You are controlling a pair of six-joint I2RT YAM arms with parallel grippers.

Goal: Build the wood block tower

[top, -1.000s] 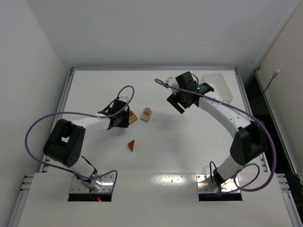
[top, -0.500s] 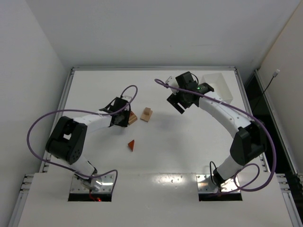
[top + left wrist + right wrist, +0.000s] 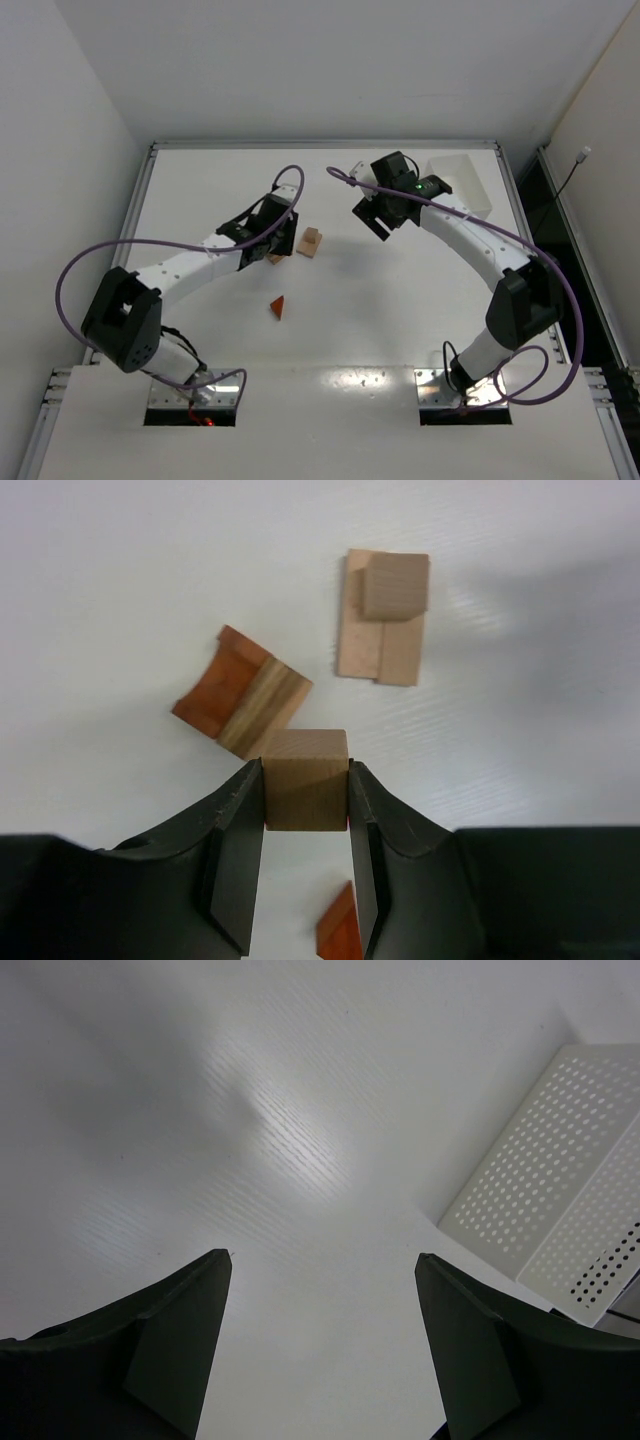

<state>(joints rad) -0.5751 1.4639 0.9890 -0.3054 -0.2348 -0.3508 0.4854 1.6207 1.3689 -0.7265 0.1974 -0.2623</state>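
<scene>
My left gripper (image 3: 306, 775) is shut on a pale tan wooden cube (image 3: 306, 792) and holds it above the table. Just beyond it lies a reddish-brown and tan arch block (image 3: 242, 695) on its side. Further right stands the low stack (image 3: 384, 615): a pale cube on flat pale bars. A reddish-brown wedge (image 3: 340, 930) lies behind the fingers. In the top view the left gripper (image 3: 284, 243) is just left of the stack (image 3: 311, 242), the arch (image 3: 276, 259) peeks out beneath it, and the wedge (image 3: 278, 307) lies nearer. My right gripper (image 3: 385, 218) is open and empty, right of the stack (image 3: 322, 1260).
A white perforated plastic bin (image 3: 462, 185) stands at the back right, close to the right gripper, and shows in the right wrist view (image 3: 560, 1220). Purple cables loop off both arms. White walls enclose the table.
My left arm has reached forward and right, carrying the cube away from the arch block toward the stack. The right arm has not moved.
</scene>
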